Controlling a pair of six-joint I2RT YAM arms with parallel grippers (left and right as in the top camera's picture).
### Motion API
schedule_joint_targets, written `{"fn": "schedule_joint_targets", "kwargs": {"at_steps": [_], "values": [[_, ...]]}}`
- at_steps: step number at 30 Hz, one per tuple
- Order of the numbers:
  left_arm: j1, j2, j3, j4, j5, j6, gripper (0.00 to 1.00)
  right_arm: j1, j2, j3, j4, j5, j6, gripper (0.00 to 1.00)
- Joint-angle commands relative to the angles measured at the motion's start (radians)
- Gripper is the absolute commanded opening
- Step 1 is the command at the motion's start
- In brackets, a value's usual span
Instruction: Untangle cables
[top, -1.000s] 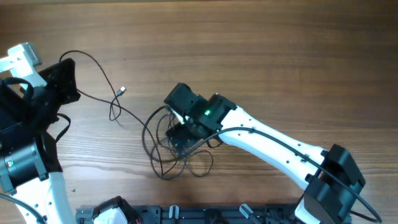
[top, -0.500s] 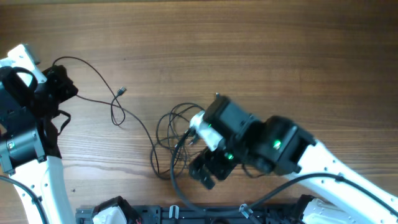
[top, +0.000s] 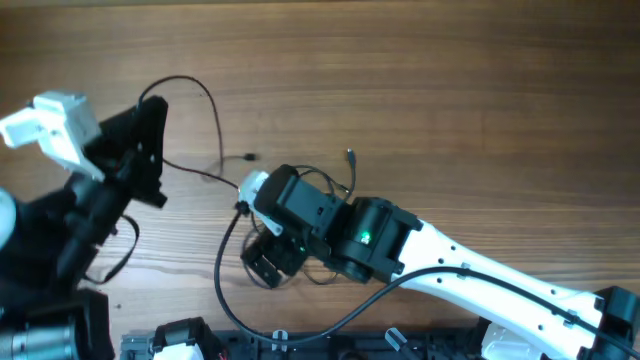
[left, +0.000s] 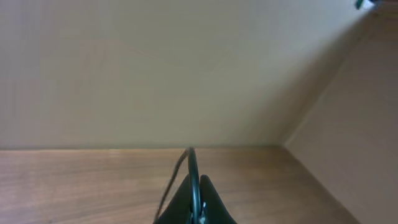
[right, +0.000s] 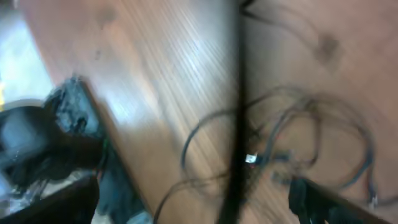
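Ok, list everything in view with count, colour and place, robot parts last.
thin black cables: number unclear, black, tangled mid-table, one strand leading off left
small plug ends: two, dark, just above the tangle, the second at
brown wooden table: one, brown, under everything
black rail: one, black, along the overhead view's bottom edge
left hand: one, black, at left, shut on a cable strand
right hand: one, black, over the tangle; grip unclear through blur
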Motion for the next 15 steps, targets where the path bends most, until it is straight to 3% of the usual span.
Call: {"fn": "schedule_joint_targets", "kwargs": {"at_steps": [1,3,7,8,9,10,11,15], "values": [[-0.040,-0.011,0.008,-0.018,0.017,-0.016,0.04,0.002,0.011,0.002,0.119,0.265,-0.012,1.00],[-0.063,-0.011,0.008,-0.038,0.018,-0.016,0.04,-0.005,0.012,0.002,0.216,0.363,-0.012,1.00],[-0.097,-0.011,0.008,-0.065,0.071,-0.016,0.04,-0.047,0.017,0.002,0.313,0.365,-0.009,0.99],[-0.104,-0.011,0.008,-0.064,0.084,-0.016,0.04,-0.057,0.021,0.002,0.327,0.361,-0.010,0.90],[-0.105,-0.011,0.008,-0.064,0.087,-0.016,0.04,-0.067,0.022,0.002,0.332,0.357,-0.008,0.63],[-0.105,-0.011,0.009,-0.064,0.087,-0.016,0.04,-0.073,0.022,0.002,0.330,0.357,-0.008,0.19],[-0.105,-0.011,0.008,-0.064,0.087,-0.016,0.04,-0.074,0.022,0.002,0.330,0.358,-0.008,0.04],[-0.105,-0.011,0.008,-0.064,0.087,-0.016,0.04,-0.074,0.022,0.002,0.322,0.357,-0.008,0.04]]}}
